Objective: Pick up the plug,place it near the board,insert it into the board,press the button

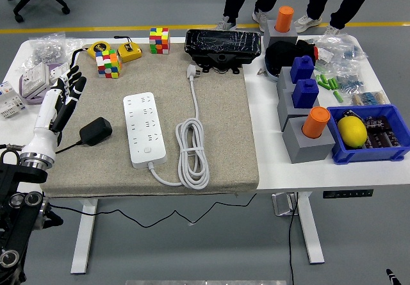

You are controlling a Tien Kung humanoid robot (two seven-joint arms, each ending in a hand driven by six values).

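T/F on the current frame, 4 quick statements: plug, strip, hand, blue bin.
1. The black plug lies on the mat left of the white power strip. True.
2. The left hand grips the plug. False: fingers spread, holding nothing, apart from it.
3. The plug is seated in the strip. False: it lies beside it.
4. A lemon sits in the blue bin. True.

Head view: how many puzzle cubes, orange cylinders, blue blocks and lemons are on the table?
Puzzle cubes: 2, one at the far edge, one on the mat.
Orange cylinders: 2, far and near, each on a grey block.
Blue blocks: 2.
Lemons: 1, in the blue bin.
Total: 7
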